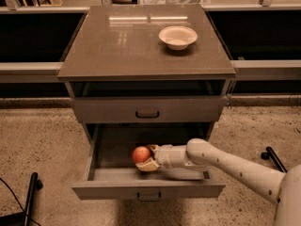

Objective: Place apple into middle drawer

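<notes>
The apple is being released by the gripper inside the open middle drawer; the white bowl is seen at one o'clock from it.

Tool in matt middle drawer releases smooth apple; cabinet top glossy

**Arm stretched left, gripper releasing the apple**

The white arm enters from the near right corner and rises slightly to a rounded joint. From there it runs level leftward through the wrist. The gripper sits low, just left of centre, inside the middle drawer. Its fingers are open above and below the apple.
</notes>
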### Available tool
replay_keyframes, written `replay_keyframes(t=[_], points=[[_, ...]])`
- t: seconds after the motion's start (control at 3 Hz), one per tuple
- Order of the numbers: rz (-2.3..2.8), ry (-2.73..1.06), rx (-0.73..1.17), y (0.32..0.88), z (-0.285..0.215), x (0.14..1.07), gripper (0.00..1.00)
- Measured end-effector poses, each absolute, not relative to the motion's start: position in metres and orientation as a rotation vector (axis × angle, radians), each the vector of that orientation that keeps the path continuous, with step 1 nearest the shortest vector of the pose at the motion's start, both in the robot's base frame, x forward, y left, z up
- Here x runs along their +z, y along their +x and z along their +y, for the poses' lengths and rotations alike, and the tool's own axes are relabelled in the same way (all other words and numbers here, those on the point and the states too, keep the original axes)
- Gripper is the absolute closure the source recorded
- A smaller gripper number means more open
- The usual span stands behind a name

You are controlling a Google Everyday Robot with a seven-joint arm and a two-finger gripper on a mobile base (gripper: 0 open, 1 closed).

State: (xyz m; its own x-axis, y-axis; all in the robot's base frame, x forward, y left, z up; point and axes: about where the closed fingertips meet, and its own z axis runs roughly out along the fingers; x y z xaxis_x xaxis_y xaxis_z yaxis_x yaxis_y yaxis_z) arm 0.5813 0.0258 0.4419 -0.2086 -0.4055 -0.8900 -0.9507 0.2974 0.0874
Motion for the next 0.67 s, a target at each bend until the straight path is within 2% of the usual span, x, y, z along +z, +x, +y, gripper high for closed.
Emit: replay_keyframes(t=[0.33,0.67], points=[[1.768,-1.227,0.861,0.5813,0.0259,0.4419,0.0],[1.768,-1.227,0.861,0.5813,0.0259,0.4419,0.0]])
